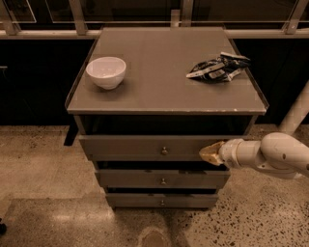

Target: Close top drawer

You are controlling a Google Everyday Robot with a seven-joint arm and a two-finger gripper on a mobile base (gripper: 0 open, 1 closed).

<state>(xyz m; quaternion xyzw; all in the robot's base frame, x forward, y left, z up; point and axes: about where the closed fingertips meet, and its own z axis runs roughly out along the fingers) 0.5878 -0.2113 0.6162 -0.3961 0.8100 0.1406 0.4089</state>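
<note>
Top drawer [130, 146] partly out, long axis left to right, front facing us, pincer [211, 153] against that front, right of the knob [164, 150], its state we cannot tell.

place: office-like interior | terrazzo floor [43, 159], glass railing [130, 12] | tool [211, 153] at top drawer [130, 147] front

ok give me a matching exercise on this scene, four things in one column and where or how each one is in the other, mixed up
1. white bowl
2. snack bag
3. top drawer
4. gripper

A. sticking out, not shut
B. left part of the cabinet top
C. at the drawer front, right of the knob
D. right part of the cabinet top

Pairs: 1-B, 2-D, 3-A, 4-C
</note>
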